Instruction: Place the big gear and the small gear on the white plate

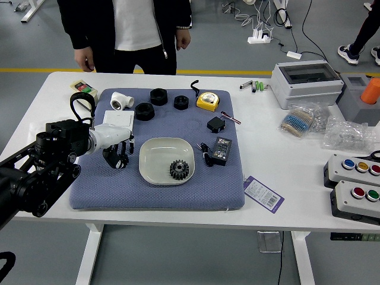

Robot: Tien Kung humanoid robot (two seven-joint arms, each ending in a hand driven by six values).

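Note:
My left hand (121,148), partly in a white covering, reaches in from the left and hangs low over the blue mat, left of the white plate (152,177). A dark thing, possibly a gear, shows at the hand's lower end; black on black, I cannot tell its outline or whether it is held. One dark toothed gear (179,170) lies on the plate, toward its lower right. Whether it is the big or the small one is not clear. My right hand is out of view.
Black round parts (144,111), a white pipe fitting (122,101) and a yellow tape measure (208,101) lie behind the plate. A black adapter (221,151) is right of it. A person (136,29) stands at the far side, both hands hanging down, touching nothing on the table.

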